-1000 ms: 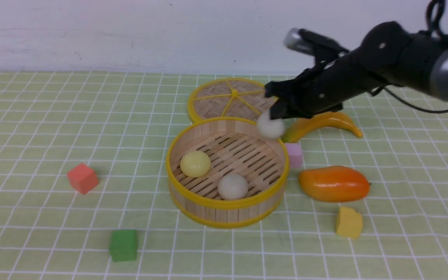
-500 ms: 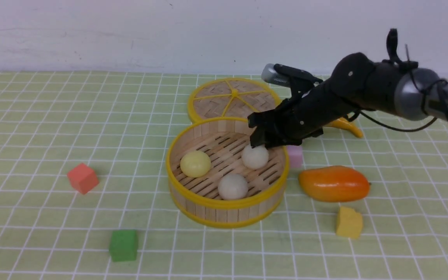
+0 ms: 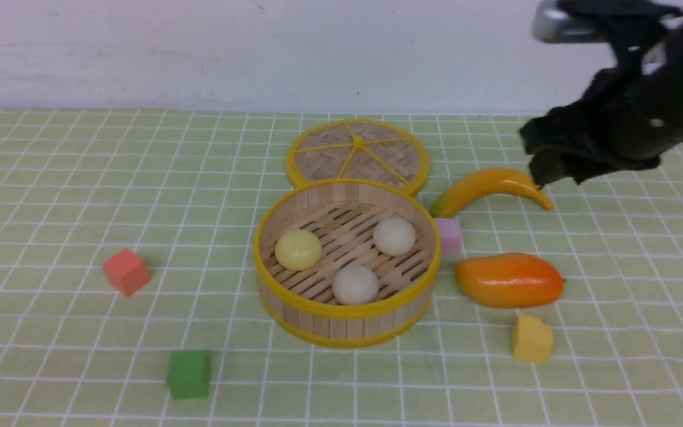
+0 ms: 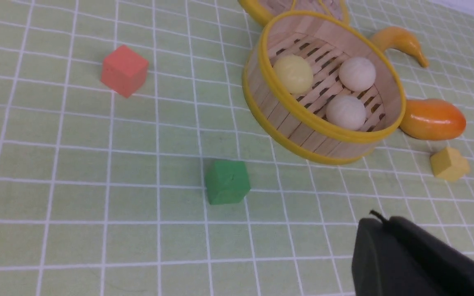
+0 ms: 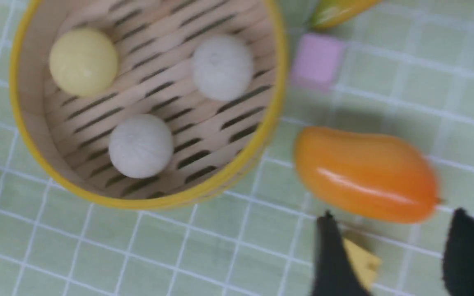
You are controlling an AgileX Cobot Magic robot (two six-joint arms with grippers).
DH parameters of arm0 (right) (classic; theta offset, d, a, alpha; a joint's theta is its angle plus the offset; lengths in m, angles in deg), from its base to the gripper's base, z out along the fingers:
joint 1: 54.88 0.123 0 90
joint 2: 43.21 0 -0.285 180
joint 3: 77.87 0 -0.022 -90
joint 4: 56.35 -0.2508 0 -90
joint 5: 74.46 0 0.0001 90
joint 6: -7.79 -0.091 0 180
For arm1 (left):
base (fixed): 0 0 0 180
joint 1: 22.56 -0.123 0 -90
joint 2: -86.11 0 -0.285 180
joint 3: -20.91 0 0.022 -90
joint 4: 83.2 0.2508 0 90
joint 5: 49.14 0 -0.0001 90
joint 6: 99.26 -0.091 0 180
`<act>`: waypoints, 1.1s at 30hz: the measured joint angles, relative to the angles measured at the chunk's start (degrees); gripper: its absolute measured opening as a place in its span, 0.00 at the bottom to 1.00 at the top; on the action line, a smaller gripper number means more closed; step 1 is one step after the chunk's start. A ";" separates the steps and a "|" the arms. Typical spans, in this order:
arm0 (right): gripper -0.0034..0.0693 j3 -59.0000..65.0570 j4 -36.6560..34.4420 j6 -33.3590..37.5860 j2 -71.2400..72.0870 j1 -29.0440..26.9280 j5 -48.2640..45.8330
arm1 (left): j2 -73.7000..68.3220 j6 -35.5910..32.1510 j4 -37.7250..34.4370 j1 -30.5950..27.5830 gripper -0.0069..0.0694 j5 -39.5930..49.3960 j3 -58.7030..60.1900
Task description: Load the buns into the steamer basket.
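The steamer basket (image 3: 345, 327) stands at the table's middle with all three buns on its slatted floor: the pale yellow bun (image 3: 298, 249), an off-white bun (image 3: 355, 284) and a second off-white bun (image 3: 394, 236). They also show in the left wrist view (image 4: 357, 73) and the right wrist view (image 5: 222, 67). My right gripper (image 3: 546, 160) is open and empty, raised high at the right, well away from the basket; its fingers (image 5: 331, 255) frame the yellow block. My left gripper (image 4: 379, 224) is shut and empty, high over the table near the front.
The woven lid (image 3: 357, 153) lies behind the basket. A banana (image 3: 490, 185), a pink block (image 3: 449, 236), an orange mango (image 3: 508, 279) and a yellow block (image 3: 532, 338) lie to the right. A red cube (image 3: 125, 271) and a green cube (image 3: 188, 373) lie to the left.
My right gripper lowered the off-white bun into the basket, let it go, then rose and pulled back to the upper right. The left arm has not moved.
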 joint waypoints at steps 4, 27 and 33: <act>0.11 22.55 0.66 -0.07 21.61 0.00 18.74 | 0.36 0.14 -2.90 0.00 0.10 -0.07 0.12; 0.02 69.92 0.01 -0.03 83.80 -0.08 37.82 | 0.30 -1.58 -19.61 0.00 0.12 -9.77 7.47; 0.03 70.00 -2.18 -1.23 83.57 -0.08 36.46 | 0.30 -1.58 -19.61 0.00 0.13 -9.41 7.47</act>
